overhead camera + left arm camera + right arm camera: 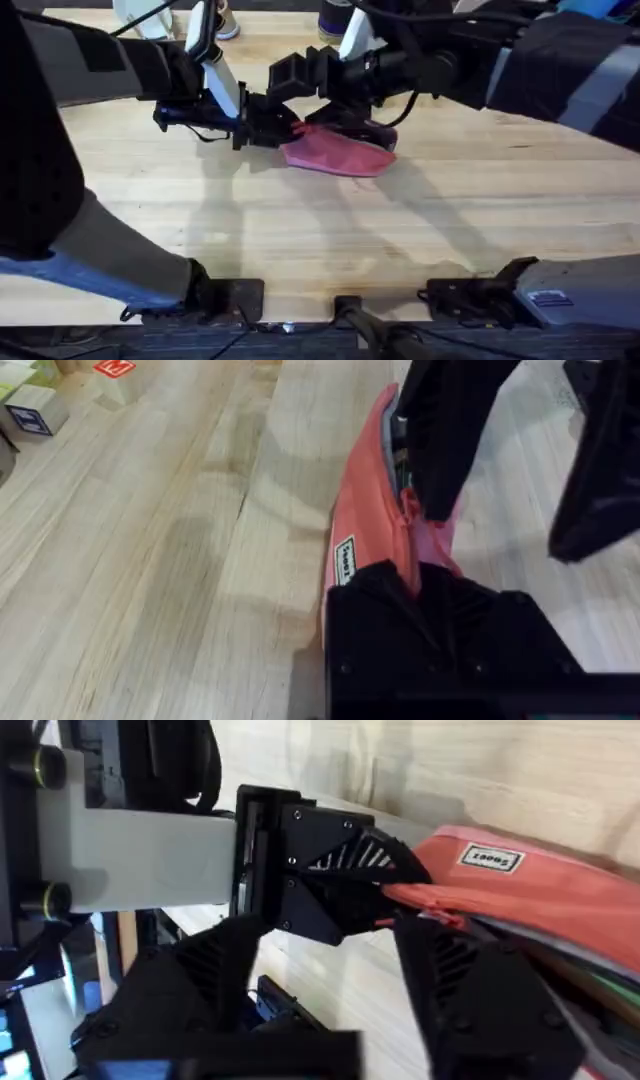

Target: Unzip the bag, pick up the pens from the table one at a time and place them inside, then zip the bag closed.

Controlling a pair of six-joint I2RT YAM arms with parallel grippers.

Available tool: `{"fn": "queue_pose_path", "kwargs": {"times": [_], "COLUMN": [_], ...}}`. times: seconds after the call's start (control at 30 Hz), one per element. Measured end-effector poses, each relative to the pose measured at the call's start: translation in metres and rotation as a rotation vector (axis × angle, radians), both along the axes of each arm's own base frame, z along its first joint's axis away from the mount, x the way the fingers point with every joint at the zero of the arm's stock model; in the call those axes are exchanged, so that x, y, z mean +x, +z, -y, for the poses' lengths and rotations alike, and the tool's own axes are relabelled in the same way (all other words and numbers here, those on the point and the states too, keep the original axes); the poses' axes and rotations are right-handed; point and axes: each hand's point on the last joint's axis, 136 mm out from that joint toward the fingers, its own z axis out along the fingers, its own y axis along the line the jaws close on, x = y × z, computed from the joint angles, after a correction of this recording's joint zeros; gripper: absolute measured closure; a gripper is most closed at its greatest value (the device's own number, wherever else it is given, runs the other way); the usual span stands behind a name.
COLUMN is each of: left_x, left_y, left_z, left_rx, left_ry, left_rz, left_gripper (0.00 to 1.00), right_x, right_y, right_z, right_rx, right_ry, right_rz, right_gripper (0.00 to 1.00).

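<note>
Pink bag lies on the counter, its end pinched by the left end effector, the right end effector spread directly over the zipper; judged zipping stage, next needing a firm tab pinch.

A robotics lab: two black robot arms are clamped to the near edge of a light wooden plank tabletop, small lettered toy cubes nearby.
</note>
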Motion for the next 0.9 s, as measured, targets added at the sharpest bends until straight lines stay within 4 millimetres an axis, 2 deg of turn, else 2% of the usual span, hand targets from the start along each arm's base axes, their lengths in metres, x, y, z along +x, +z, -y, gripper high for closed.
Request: {"fn": "queue_pose_path", "kwargs": {"times": [0.03, 0.1, 0.13, 0.27, 0.43, 0.6, 0.9], "left_x": [0.0, 0.0, 0.0, 0.0, 0.0, 0.0, 0.0], "left_y": [0.0, 0.0, 0.0, 0.0, 0.0, 0.0, 0.0], "left_z": [0.0, 0.0, 0.0, 0.0, 0.0, 0.0, 0.0], "left_rx": [0.0, 0.0, 0.0, 0.0, 0.0, 0.0, 0.0], "left_ry": [0.0, 0.0, 0.0, 0.0, 0.0, 0.0, 0.0], "left_rz": [0.0, 0.0, 0.0, 0.001, 0.003, 0.003, 0.003], "left_gripper": [0.958, 0.959, 0.958, 0.959, 0.958, 0.958, 0.958], "right_x": [0.0, 0.0, 0.0, -0.001, -0.006, -0.017, -0.038], "right_y": [0.0, 0.0, 0.001, 0.013, 0.032, 0.028, 0.019], "right_z": [0.0, 0.0, 0.0, 0.004, 0.019, 0.037, 0.05], "right_rx": [0.0, -0.003, -0.005, -0.013, -0.055, -0.189, -0.425], "right_ry": [-0.001, 0.01, 0.017, 0.044, 0.025, -0.029, -0.215], "right_rz": [0.0, 0.013, 0.022, 0.093, 0.17, 0.198, 0.269], "right_gripper": [0.208, 0.035, 0.015, 0.007, 0.006, 0.006, 0.006]}}
